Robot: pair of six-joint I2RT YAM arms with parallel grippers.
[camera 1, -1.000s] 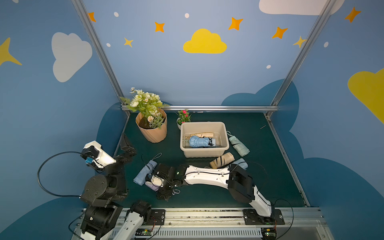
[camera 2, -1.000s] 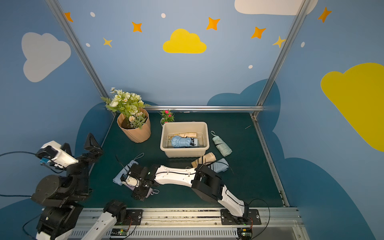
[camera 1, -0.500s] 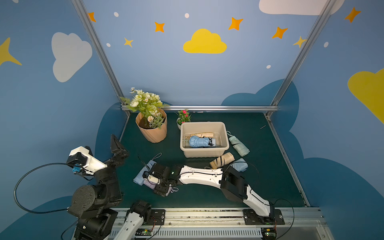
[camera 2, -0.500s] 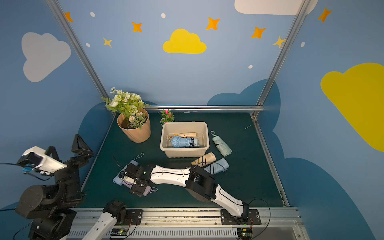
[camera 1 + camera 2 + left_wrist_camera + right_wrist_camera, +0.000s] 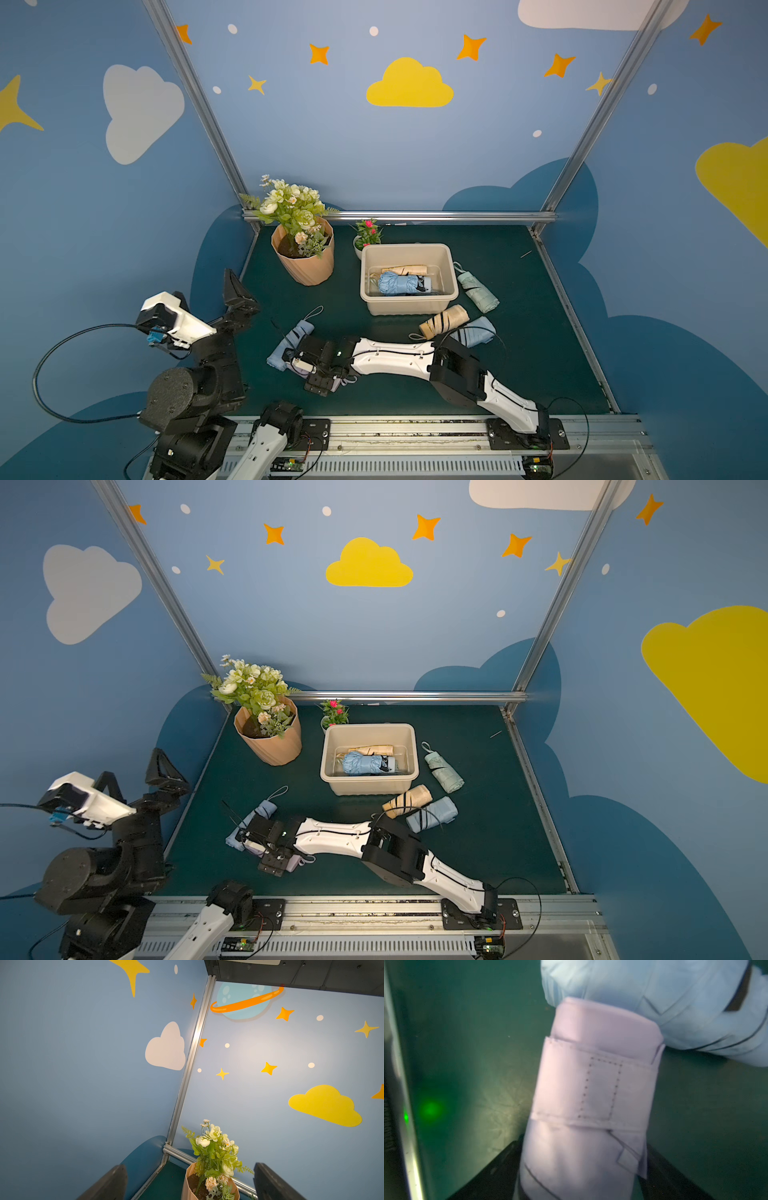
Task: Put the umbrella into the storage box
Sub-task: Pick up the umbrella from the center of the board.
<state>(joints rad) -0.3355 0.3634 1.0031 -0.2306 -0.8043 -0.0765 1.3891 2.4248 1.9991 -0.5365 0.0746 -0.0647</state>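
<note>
Right gripper: the right gripper lies low over the dark green mat at the front left; its black fingers stand either side of the lilac folded fabric umbrella, close against it; whether they squeeze it I cannot tell
Right arm, change: a second ago the pincer sat a little higher over the front left; it has since come down and turned slightly
Left gripper: the left gripper is released, jaws wide apart, raised and aimed toward the ribbed tan flower pot
Left arm, change: shifted slightly toward the side wall since a second ago
Umbrella: on the mat, right against a light blue folded umbrella with a wrist loop, well apart from the box
Storage box: the beige rectangular plastic storage box holds a blue folded umbrella and a beige folded umbrella, unchanged
Beside the box: mint green umbrella, tan black-strapped umbrella, pale blue umbrella, all as before
</note>
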